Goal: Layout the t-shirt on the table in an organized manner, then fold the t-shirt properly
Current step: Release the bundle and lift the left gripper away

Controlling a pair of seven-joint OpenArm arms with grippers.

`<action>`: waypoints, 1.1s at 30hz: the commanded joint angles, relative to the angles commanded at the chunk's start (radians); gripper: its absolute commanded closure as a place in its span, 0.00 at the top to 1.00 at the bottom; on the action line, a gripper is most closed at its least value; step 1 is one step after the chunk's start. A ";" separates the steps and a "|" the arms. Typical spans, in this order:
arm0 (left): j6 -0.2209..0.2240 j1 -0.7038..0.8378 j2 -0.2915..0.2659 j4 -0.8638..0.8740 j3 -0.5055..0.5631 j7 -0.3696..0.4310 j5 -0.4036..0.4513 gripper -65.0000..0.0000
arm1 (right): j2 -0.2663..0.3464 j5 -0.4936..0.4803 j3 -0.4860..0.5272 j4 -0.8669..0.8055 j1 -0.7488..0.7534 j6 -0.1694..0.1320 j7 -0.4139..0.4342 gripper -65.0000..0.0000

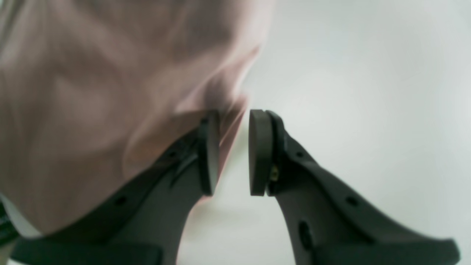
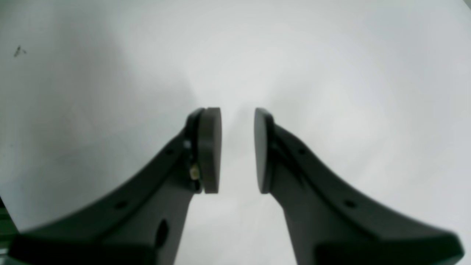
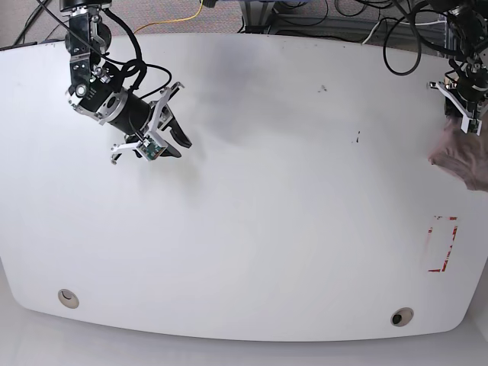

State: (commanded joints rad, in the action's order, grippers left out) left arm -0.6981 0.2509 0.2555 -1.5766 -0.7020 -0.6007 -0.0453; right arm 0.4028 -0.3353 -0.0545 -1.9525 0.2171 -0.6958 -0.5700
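Note:
The dusty mauve t-shirt fills the left half of the left wrist view, blurred and bunched, lying behind the left finger. One edge of it lies between the pads. My left gripper is open, with white table showing through the gap. In the base view the left gripper is at the table's far right, and the t-shirt is a blurred patch just below it, running off the frame. My right gripper is open and empty over bare table, at the far left in the base view.
A red rectangular mark sits near the right front of the table. Two round holes lie along the front edge. Dark specks dot the middle. Cables run beyond the far edge.

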 joint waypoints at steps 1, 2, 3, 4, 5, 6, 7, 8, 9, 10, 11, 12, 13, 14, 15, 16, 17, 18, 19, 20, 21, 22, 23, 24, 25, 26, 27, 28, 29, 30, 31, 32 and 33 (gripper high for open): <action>0.000 0.000 -0.009 -0.028 0.005 -0.014 0.000 0.20 | 0.000 0.000 0.000 -0.002 0.000 0.000 0.000 0.22; 0.000 0.000 -0.018 -0.046 0.006 -0.026 0.000 0.20 | 0.000 -0.002 0.000 -0.005 0.000 0.000 0.000 0.22; 0.000 0.000 -0.032 -0.071 0.009 -0.041 0.000 0.20 | 0.000 0.002 0.000 -0.011 -0.002 0.000 0.000 0.22; 0.000 0.000 -0.043 -0.094 0.009 -0.051 0.000 0.20 | 0.000 0.005 0.000 -0.018 -0.002 0.000 0.000 0.22; 0.000 0.000 -0.057 -0.127 0.009 -0.061 0.000 0.20 | 0.000 0.005 0.000 -0.025 -0.002 0.000 0.000 0.22; 0.000 0.000 -0.069 -0.160 0.011 -0.063 0.000 0.20 | 0.000 0.005 0.000 -0.034 -0.003 0.003 0.000 0.22; 0.000 -0.002 -0.081 -0.192 0.011 -0.063 0.000 0.20 | 0.000 0.006 0.000 -0.044 -0.003 0.008 0.000 0.22; 0.000 -0.002 -0.095 -0.215 0.012 -0.063 0.002 0.20 | 0.000 0.006 0.000 -0.051 -0.003 0.008 0.000 0.22; 0.000 -0.002 -0.112 -0.242 0.014 -0.060 0.002 0.20 | -0.002 0.006 0.000 -0.057 -0.003 0.009 0.003 0.22; 0.000 -0.003 -0.133 -0.267 0.021 -0.052 0.005 0.20 | -0.002 0.008 0.000 -0.060 -0.005 0.009 0.005 0.22; 0.000 -0.006 -0.147 -0.282 0.031 -0.044 0.006 0.20 | -0.002 0.008 0.000 -0.061 -0.005 0.009 0.006 0.22; 0.000 -0.006 -0.161 -0.296 0.046 -0.032 0.006 0.20 | -0.002 0.008 0.000 -0.061 -0.006 0.011 0.012 0.22; 0.000 -0.006 -0.169 -0.304 0.060 -0.018 0.006 0.20 | -0.002 0.011 0.000 -0.060 -0.006 0.012 0.023 0.22; 0.000 -0.006 -0.175 -0.308 0.075 -0.003 0.008 0.20 | -0.002 0.018 0.000 -0.055 -0.009 0.015 0.041 0.22; 0.000 -0.006 -0.183 -0.308 0.110 0.034 0.008 0.20 | -0.003 0.041 0.000 -0.051 -0.017 0.032 0.078 0.22; 0.000 -0.006 -0.186 -0.308 0.141 0.066 0.008 0.20 | -0.008 0.072 0.006 -0.035 -0.021 0.049 0.115 0.22; 0.000 -0.006 -0.186 -0.307 0.167 0.095 0.008 0.20 | -0.017 0.094 0.008 -0.020 -0.021 0.060 0.138 0.23; 0.000 -0.005 -0.186 -0.307 0.198 0.133 0.008 0.20 | -0.037 0.130 0.008 0.009 -0.023 0.068 0.175 0.23; 0.007 -0.002 -0.187 -0.305 0.233 0.186 0.009 0.20 | -0.063 0.175 0.002 0.043 -0.026 0.071 0.226 0.23; 0.035 0.000 -0.187 -0.305 0.253 0.213 0.014 0.20 | -0.078 0.199 0.000 0.061 -0.031 0.072 0.256 0.23; 0.059 0.000 -0.189 -0.305 0.272 0.239 0.021 0.20 | -0.087 0.221 -0.003 0.080 -0.037 0.072 0.284 0.23; 0.105 0.009 -0.192 -0.305 0.313 0.290 0.046 0.20 | -0.107 0.262 -0.020 0.117 -0.041 0.075 0.348 0.23; 0.125 0.014 -0.195 -0.305 0.331 0.316 0.060 0.20 | -0.120 0.281 -0.034 0.137 -0.041 0.075 0.387 0.23; 0.150 0.020 -0.201 -0.305 0.358 0.348 0.075 0.20 | -0.132 0.298 -0.049 0.160 -0.041 0.077 0.423 0.23; 0.173 0.025 -0.209 -0.305 0.379 0.388 0.092 0.20 | -0.152 0.315 -0.072 0.189 -0.041 0.077 0.476 0.23; 0.188 0.031 -0.216 -0.305 0.394 0.420 0.106 0.20 | -0.169 0.321 -0.089 0.210 -0.041 0.078 0.512 0.23; 0.200 0.041 -0.227 -0.305 0.408 0.462 0.120 0.20 | -0.183 0.322 -0.114 0.236 -0.040 0.078 0.559 0.23; 0.205 0.051 -0.238 -0.305 0.419 0.497 0.129 0.20 | -0.198 0.322 -0.138 0.262 -0.038 0.078 0.605 0.23; 0.205 0.058 -0.245 -0.305 0.427 0.520 0.135 0.20 | -0.206 0.322 -0.152 0.276 -0.037 0.078 0.632 0.23; 0.202 0.068 -0.255 -0.305 0.431 0.542 0.138 0.20 | -0.215 0.324 -0.169 0.295 -0.035 0.078 0.663 0.23; 0.200 0.078 -0.259 -0.305 0.436 0.557 0.140 0.20 | -0.219 0.324 -0.178 0.310 -0.032 0.078 0.683 0.23; 0.200 0.092 -0.265 -0.305 0.437 0.568 0.140 0.20 | -0.224 0.324 -0.192 0.333 -0.012 0.078 0.710 0.23; 0.200 0.100 -0.267 -0.305 0.439 0.571 0.140 0.20 | -0.224 0.321 -0.196 0.341 -0.005 0.078 0.718 0.23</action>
State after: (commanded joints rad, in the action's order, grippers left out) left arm -0.4979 0.3506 -0.0115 -1.8819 -0.2631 -0.0299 0.0944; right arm 0.1788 -0.0146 -0.2509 -1.6118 0.2125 -0.6176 0.1481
